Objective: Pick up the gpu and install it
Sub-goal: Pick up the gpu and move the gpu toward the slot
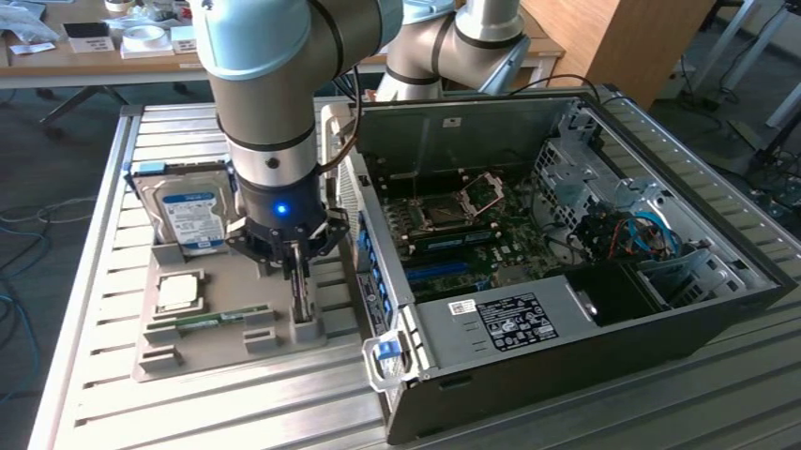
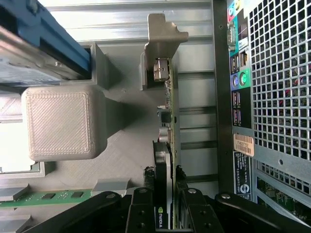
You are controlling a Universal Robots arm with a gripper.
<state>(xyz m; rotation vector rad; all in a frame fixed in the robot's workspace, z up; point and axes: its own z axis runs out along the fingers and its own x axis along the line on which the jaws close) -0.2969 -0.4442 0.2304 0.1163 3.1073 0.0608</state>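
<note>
The gpu [image 1: 302, 302] is a thin dark card standing on edge in a slot of the grey holder [image 1: 232, 354], just beside the open computer case [image 1: 564, 234]. My gripper [image 1: 294, 264] hangs straight down over it, with its fingers reaching onto the card's upper edge. In the wrist view the gpu [image 2: 168, 104] runs away from me, its metal bracket [image 2: 163, 46] at the far end. The black fingers [image 2: 141, 213] of my gripper [image 2: 165, 196] sit against both faces of the card, shut on it. The card still rests in the holder.
On the holder a silver hard drive [image 1: 188, 211] stands upright, with a processor [image 1: 179, 292] lying flat and a green memory stick [image 1: 206, 319] standing on edge. The case's rear panel [image 2: 243, 97] is close alongside the card. Inside the case lies the motherboard [image 1: 457, 239].
</note>
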